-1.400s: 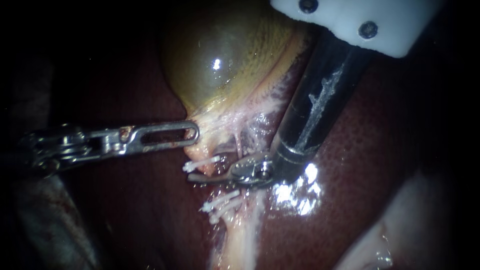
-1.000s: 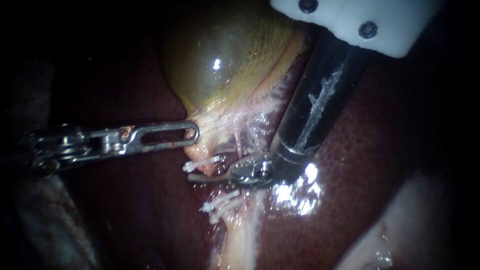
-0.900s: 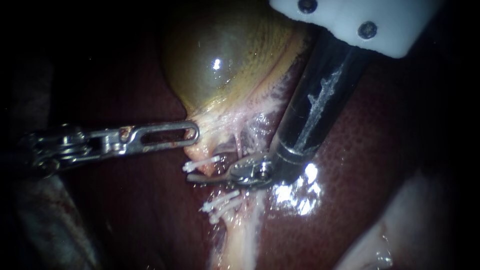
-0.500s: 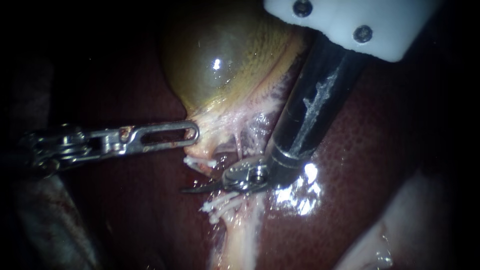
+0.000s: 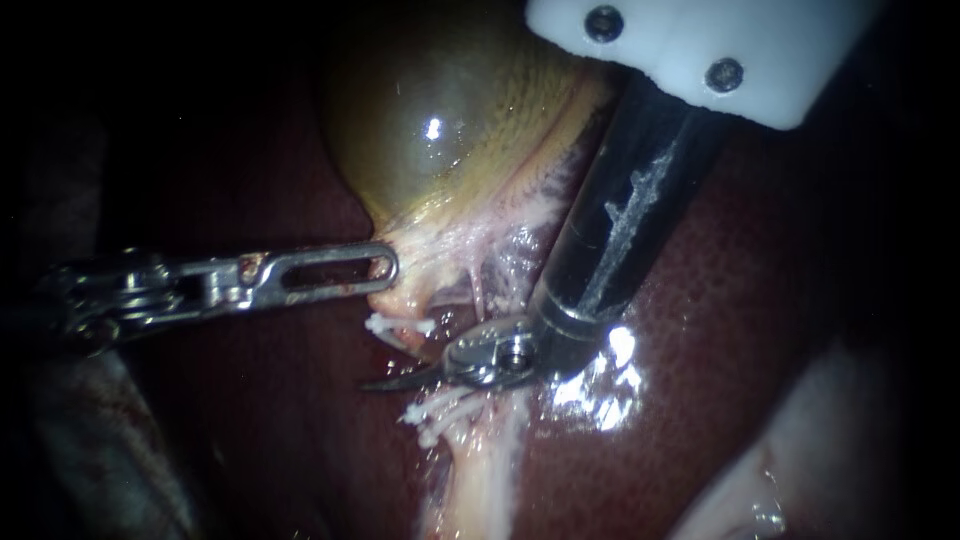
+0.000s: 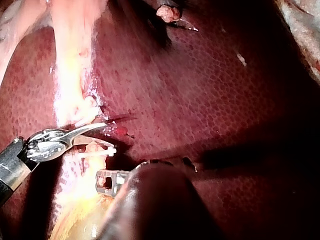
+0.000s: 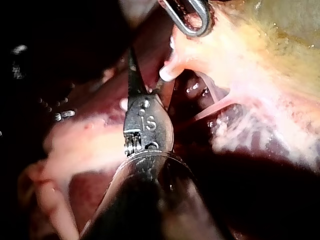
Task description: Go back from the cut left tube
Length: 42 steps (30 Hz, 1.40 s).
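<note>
Dark red, finely mottled liver [image 5: 720,330] as the backdrop, wet and glinting, with the yellow-green gallbladder [image 5: 440,130] bulging out of it. Left instrument [image 5: 385,265] reaching in level to the gallbladder's tapering neck, slotted jaws closed onto the pale tissue there, seemingly to hold the neck taut and keep the strands hanging from it spread and easy to see. Just below the gallbladder's neck, the cut left tube [image 5: 462,440] in two parts: a short stump on the gallbladder side sealed by one white clip [image 5: 400,325], and, farther from the gallbladder, a longer pale stump carrying two more white clips [image 5: 440,405], presumably against leakage from either end. Open gap between the two stumps, with what looks like a little blood beside it. Right instrument [image 5: 385,381] slanting down past the gallbladder's side, a white block with two screws [image 5: 700,40] on its dark shaft, its curved blades parted in a V and gripping nothing, the points lying in the gap between the stumps. Blades still open, one close to the clip on the gallbladder side, the other close to the clips on the farther stump. Withdrawal judged barely under way, the tip close to both stumps.
</note>
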Motion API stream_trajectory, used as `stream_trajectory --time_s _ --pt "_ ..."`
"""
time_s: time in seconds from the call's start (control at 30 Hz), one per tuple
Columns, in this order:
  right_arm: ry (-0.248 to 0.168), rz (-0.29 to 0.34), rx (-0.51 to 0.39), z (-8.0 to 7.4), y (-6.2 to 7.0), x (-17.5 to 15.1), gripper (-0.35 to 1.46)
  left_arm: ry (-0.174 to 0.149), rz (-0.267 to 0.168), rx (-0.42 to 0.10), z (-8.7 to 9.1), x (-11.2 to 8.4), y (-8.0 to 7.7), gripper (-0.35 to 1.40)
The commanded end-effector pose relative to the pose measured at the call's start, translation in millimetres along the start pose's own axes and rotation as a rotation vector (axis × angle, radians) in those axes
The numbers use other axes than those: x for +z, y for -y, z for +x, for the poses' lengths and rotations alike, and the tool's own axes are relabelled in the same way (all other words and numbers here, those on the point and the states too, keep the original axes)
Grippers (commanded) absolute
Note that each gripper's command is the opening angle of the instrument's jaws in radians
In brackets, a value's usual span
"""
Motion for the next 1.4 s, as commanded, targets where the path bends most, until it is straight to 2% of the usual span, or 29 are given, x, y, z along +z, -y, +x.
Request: stream_trajectory --time_s 0.03,0.4,0.67,0.9,1.17,1.4 --pt "-0.001 -0.001 -0.001 -0.1 0.1 -0.1 1.26 0.000 -0.001 0.000 0.0 -0.1 0.0 -0.35" --pt "-0.007 0.003 -0.026 -1.0 0.1 -3.0 1.21 0.001 -0.001 0.001 0.0 -0.1 0.0 -0.35" --pt "-0.068 -0.020 -0.062 -0.3 0.2 -7.1 1.21 0.001 -0.001 0.001 0.0 -0.1 0.0 -0.35" --pt "-0.116 -0.063 -0.094 0.6 0.3 -11.2 1.21 0.001 -0.001 0.001 0.1 -0.1 0.1 -0.35" --pt "-0.172 -0.120 -0.137 0.3 -0.5 -16.4 1.23 0.001 -0.002 0.001 0.1 0.0 0.2 -0.35" --pt "-0.183 -0.185 -0.191 0.8 -1.4 -18.7 1.33 0.000 -0.002 0.002 0.0 0.1 0.3 -0.35"
